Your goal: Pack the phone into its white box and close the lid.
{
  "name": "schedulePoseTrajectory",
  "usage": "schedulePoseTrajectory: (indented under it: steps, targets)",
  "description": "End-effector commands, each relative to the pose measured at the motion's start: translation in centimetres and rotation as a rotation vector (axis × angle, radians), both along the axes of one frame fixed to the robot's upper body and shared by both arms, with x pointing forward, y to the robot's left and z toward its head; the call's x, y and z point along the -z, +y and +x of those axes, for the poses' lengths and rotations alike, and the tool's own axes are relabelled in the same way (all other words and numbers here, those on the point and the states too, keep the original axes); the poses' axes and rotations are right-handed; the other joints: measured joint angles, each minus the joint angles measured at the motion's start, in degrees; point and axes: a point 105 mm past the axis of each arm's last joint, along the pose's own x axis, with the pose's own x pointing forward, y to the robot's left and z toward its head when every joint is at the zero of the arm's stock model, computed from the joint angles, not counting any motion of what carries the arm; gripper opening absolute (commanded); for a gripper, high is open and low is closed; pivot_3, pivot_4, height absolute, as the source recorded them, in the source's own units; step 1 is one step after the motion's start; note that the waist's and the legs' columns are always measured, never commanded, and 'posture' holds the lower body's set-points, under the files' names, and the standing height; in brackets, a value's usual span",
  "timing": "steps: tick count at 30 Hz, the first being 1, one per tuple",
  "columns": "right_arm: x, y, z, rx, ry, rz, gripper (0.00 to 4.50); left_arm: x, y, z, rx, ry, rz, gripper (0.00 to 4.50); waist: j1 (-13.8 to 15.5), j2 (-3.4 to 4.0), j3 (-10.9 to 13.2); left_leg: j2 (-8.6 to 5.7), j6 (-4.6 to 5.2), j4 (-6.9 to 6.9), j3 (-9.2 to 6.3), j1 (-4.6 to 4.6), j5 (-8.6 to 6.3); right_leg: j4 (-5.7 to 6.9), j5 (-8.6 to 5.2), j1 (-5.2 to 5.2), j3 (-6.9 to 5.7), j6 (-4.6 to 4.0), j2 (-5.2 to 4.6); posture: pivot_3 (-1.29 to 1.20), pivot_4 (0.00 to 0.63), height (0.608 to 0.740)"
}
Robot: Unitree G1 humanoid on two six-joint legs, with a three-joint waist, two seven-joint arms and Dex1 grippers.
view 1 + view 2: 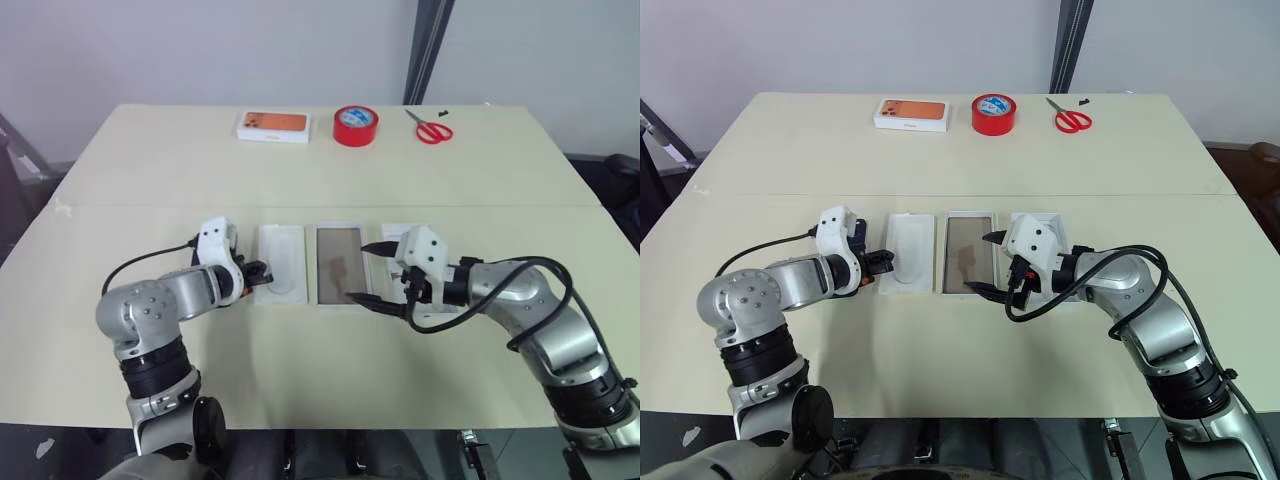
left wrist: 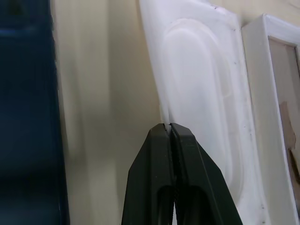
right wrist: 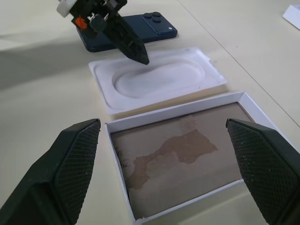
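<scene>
Left hand [image 2: 169,127] pressing together at the white insert's [image 3: 154,82] edge, partly hiding the phone [image 3: 136,29]. Right hand [image 3: 164,164] spreading wide over the white box [image 3: 180,154], masking the lid [image 1: 1048,222].

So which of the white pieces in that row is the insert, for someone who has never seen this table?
On the cream table, a row of white pieces lies between the two arms. The insert lies at the row's left end, with the left gripper shut at its edge. Unlike the white box beside it, with its brownish floor, it is a flat white sheet with a rounded recess.
</scene>
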Motion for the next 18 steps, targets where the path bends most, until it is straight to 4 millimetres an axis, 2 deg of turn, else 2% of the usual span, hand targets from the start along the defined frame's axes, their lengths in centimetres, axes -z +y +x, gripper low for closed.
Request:
schedulePoseTrajectory:
  steps: [1, 4, 8, 16, 18]
  targets:
    - [-1.2, 0.3, -0.3, -0.025, -0.050, 0.008, 4.50, -2.6, 1.6, 0.3, -0.061, -0.101, -0.072, 0.04, 0.00, 0.00, 0.00, 0.00, -0.01, 0.00, 0.00, 0.00, 0.00, 0.00, 0.00, 0.00, 0.00, 0.00, 0.00, 0.00, 0.150, 0.725]
    - [-0.8, 0.0, -0.2, -0.030, -0.051, -0.026, 4.50, -4.0, 1.6, 0.5, -0.067, -0.154, -0.173, 0.04, 0.10, -0.01, 0.01, 0.00, -0.02, 0.00, 0.00, -0.01, 0.01, 0.00, 0.00, -0.01, 0.00, 0.00, 0.00, 0.00, 0.150, 0.725]
    - [-0.1, 0.2, -0.4, -0.057, -0.027, -0.059, 4.50, -4.9, -0.5, 0.6, 0.016, -0.184, -0.228, 0.04, 0.31, -0.05, 0.03, -0.01, -0.06, 0.01, 0.00, -0.02, 0.03, -0.03, 0.00, 0.01, 0.00, 0.00, 0.00, 0.00, 0.150, 0.725]
    - [0.3, -0.9, 0.3, -0.021, -0.026, -0.094, 4.50, -3.3, -6.8, 0.2, 0.160, -0.085, -0.213, 0.04, 0.25, -0.10, 0.06, -0.02, -0.08, 0.02, 0.00, -0.03, 0.04, -0.03, 0.00, 0.02, 0.00, 0.01, -0.01, 0.00, 0.150, 0.725]
    - [0.3, -1.2, 0.4, -0.013, -0.029, -0.097, 4.50, -2.9, -7.7, 0.1, 0.174, -0.062, -0.202, 0.04, 0.17, -0.11, 0.06, -0.02, -0.07, 0.01, 0.00, -0.03, 0.03, -0.02, 0.00, 0.01, 0.00, 0.01, 0.00, 0.00, 0.150, 0.725]
